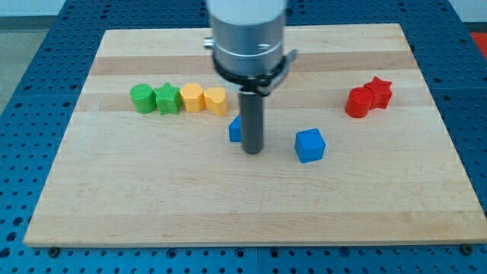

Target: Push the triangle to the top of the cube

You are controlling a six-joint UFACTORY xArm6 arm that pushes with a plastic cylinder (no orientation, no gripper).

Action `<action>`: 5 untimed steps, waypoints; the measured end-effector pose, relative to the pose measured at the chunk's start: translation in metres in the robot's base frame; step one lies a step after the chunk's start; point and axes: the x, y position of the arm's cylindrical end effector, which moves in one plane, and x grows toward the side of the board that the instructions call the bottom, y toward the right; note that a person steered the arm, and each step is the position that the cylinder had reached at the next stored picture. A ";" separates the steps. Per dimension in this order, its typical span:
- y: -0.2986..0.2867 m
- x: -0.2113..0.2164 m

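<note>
Two blues mid-board — triangle (235, 129) touching my tip (252, 151), cube (310, 144) right; no fingers.

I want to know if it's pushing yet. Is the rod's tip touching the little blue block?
Cannot tell. In the camera view my tip overlaps the blue block, hiding its right side; no contact or gap shows.

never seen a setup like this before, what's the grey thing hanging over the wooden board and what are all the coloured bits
The grey cylinder is the end of a robot arm. It has no pincer, only a straight dark rod; my tip slides along the wooden board to push things, holding nothing. There is one camera view, looking down at the board. My tip sits beside a small blue block, partly hidden, to its right. A blue cube lies further right. Two green blocks and two yellow blocks line the left; two red blocks sit right.
</note>
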 end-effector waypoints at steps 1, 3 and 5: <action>0.016 0.000; -0.042 0.021; -0.072 -0.014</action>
